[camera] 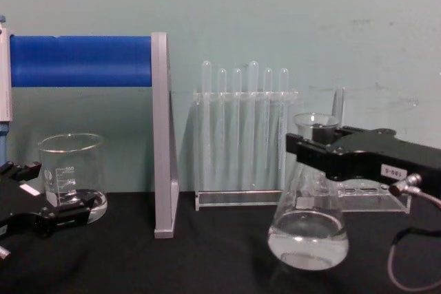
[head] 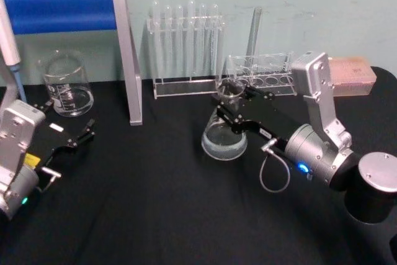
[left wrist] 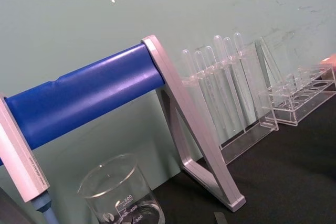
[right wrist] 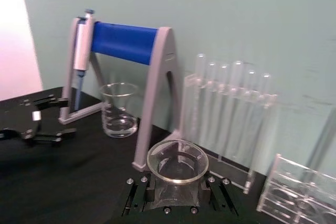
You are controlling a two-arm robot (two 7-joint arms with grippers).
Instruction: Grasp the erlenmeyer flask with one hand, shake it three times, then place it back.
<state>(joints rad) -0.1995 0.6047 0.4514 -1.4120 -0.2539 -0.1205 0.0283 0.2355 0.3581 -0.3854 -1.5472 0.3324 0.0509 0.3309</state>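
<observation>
**Erlenmeyer flask [camera: 308, 228] held at the neck by my right gripper [head: 232, 105]**

My right fingers are closed from both sides on the narrow neck, just under the flared lip. The flask stands upright with a little clear liquid in its wide base. The base is low at the black table [head: 155, 209], but I cannot tell if it touches the cloth. Well apart to the left of the flask, my left gripper [head: 67, 121] waits near the table with the fingers spread and nothing between them. Behind the flask and to its left stands the stand with the blue bar [head: 62, 10], with the glass beaker [head: 67, 85] under it. Behind the flask, a little to its left, is the rack of test tubes [head: 186, 48]. A low clear rack [head: 267, 72] is behind it, slightly to the right.
</observation>
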